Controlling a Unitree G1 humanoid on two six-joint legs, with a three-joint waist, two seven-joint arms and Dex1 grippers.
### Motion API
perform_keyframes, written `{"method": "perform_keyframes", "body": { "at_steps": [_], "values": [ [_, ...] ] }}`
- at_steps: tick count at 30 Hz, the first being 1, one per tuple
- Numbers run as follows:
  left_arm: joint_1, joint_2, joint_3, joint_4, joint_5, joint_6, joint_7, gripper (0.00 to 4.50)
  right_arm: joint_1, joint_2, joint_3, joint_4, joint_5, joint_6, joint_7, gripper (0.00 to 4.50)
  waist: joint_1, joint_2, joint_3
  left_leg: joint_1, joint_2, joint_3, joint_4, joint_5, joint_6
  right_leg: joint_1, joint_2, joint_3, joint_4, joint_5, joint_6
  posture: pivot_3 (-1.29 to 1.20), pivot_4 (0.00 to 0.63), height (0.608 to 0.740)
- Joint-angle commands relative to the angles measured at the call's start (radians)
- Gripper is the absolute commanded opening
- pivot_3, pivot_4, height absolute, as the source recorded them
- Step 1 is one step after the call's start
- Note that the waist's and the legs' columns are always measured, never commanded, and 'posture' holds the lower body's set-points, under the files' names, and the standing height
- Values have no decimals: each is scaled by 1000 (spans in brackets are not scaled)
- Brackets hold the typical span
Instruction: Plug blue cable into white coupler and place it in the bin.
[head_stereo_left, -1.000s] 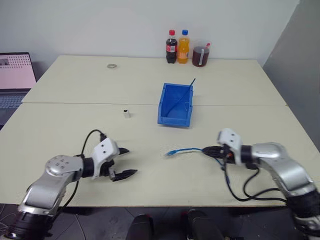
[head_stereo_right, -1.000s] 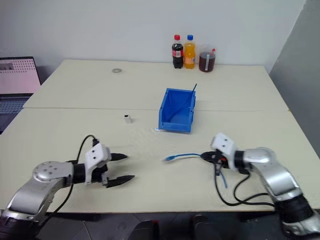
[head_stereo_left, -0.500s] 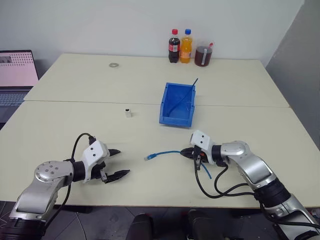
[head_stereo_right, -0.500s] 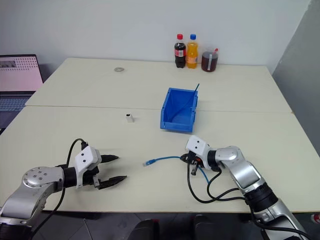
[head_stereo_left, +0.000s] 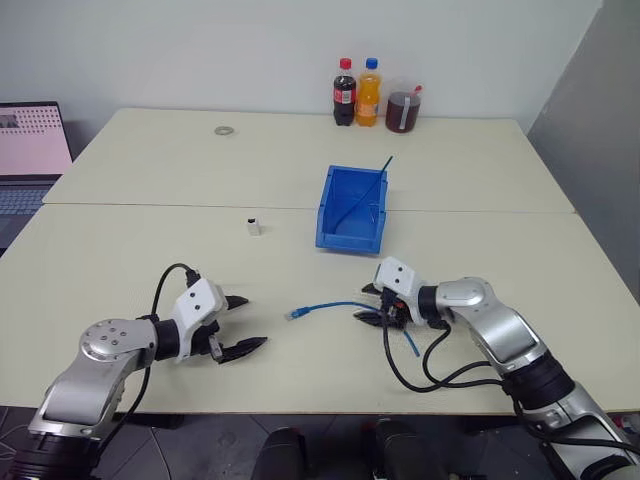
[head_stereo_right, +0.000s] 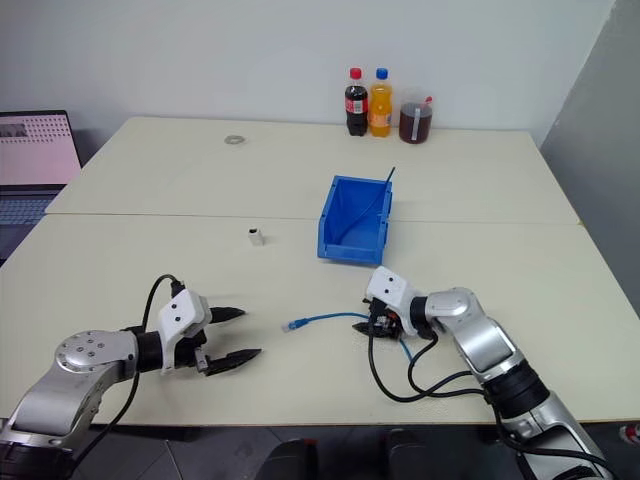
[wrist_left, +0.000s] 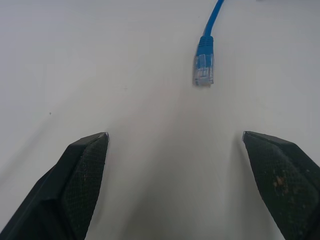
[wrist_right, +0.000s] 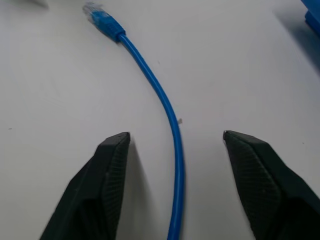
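The right gripper (wrist_right: 175, 185) has just let go: a second ago it was clamped on the cable (head_stereo_left: 335, 305), and now its fingers (wrist_right: 107, 175) stand apart on either side of the cable, which runs loose between them on the tabletop (head_stereo_left: 150, 250). In that second the arm also dragged the cable leftward, toward the left gripper (head_stereo_left: 240, 325), so the plug (wrist_left: 204, 62) now lies just ahead of that gripper's wide-open, empty fingers (wrist_left: 82, 175) and roughly in line with the gap between them.

This reads as a handover by way of the tabletop: the cable has been set down within the left arm's reach, free to be taken up nearer its plug. Nothing is held by either arm at this point.

The coupler (head_stereo_left: 254, 226) stands untouched farther back on the tabletop, well apart from the cable and both grippers, to the left of the bin (head_stereo_left: 350, 235). A thin dark line slants inside the bin; what it is I cannot tell. Plugging has not begun, so the task looks early: next the plug end needs a firm grasp, then the coupler.
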Motion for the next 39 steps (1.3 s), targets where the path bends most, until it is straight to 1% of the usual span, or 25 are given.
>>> {"method": "perform_keyframes", "body": {
  "at_steps": [1,2,4,6,14,20,21,22,25,28,29,33,34,37,39],
  "values": [
    [-29,-16,-12,-46,-10,43,27,4500,8,-70,-60,-147,94,37,87,4246,1,0,0,0,0,-1,0,0,0,0,0,0,0,0,0,0,150,740],
    [-34,-19,-22,-52,-6,52,31,4500,17,-91,-62,-171,108,36,106,4444,1,-1,0,0,0,-1,0,0,0,0,0,-1,0,0,0,0,150,740],
    [-51,-29,-45,-71,-4,95,44,4500,39,-133,-65,-219,125,35,131,4444,2,-1,0,0,0,-1,0,0,0,0,0,-1,-1,0,0,0,150,740],
    [-67,-35,-67,-80,1,123,54,4500,51,-151,-66,-239,122,28,124,4444,1,-1,-1,0,0,-1,0,0,0,1,0,0,-1,0,0,0,150,740],
    [-118,-44,-168,-81,58,161,75,4500,63,-148,-80,-268,124,38,74,4444,-1,-1,-1,1,-1,-2,0,0,0,1,1,0,0,0,0,0,150,740],
    [-124,-40,-201,-61,86,176,84,4500,76,-153,-89,-283,126,38,50,4444,0,-1,-1,1,-1,-3,0,0,0,2,1,0,0,0,1,0,150,740],
    [-122,-37,-205,-61,89,178,83,4155,77,-152,-91,-286,126,38,46,4500,0,-1,-1,1,-1,-3,0,0,0,2,1,0,0,0,1,0,150,740],
    [-121,-35,-207,-61,92,181,84,4090,79,-152,-93,-288,126,37,42,4500,0,-1,-1,2,-1,-3,0,0,0,3,1,0,0,0,1,0,150,740],
    [-120,-29,-215,-66,101,197,87,3480,81,-149,-99,-296,131,40,30,4500,0,-1,-1,2,-1,-3,0,0,0,3,1,0,0,0,1,0,150,740],
    [-119,-31,-225,-71,108,208,94,2765,82,-145,-102,-303,135,44,20,4500,0,-1,-1,3,-1,-3,0,0,0,3,1,0,0,0,1,0,150,740],
    [-119,-34,-229,-72,109,211,96,2632,82,-145,-103,-305,136,45,17,4500,0,-1,-1,3,-1,-3,0,0,0,4,1,0,0,0,1,0,150,740],
    [-110,-47,-251,-93,106,240,104,1684,85,-145,-108,-313,144,50,0,4500,0,0,-1,5,-1,-3,0,0,0,5,1,0,0,0,1,0,150,740],
    [-109,-50,-255,-95,106,245,108,1524,87,-145,-110,-316,147,51,-3,4500,0,-1,-1,5,-1,-3,0,0,0,6,1,0,0,0,1,0,150,740],
    [-107,-54,-256,-94,105,253,117,776,93,-149,-113,-326,158,57,-9,4500,0,0,-2,6,-1,-3,0,0,0,7,1,1,0,0,1,0,150,740],
    [-105,-59,-247,-94,99,255,124,370,105,-154,-118,-341,171,61,-3,4500,0,0,-2,7,-1,-3,0,0,0,7,1,1,0,0,1,0,150,740]
  ]
}}
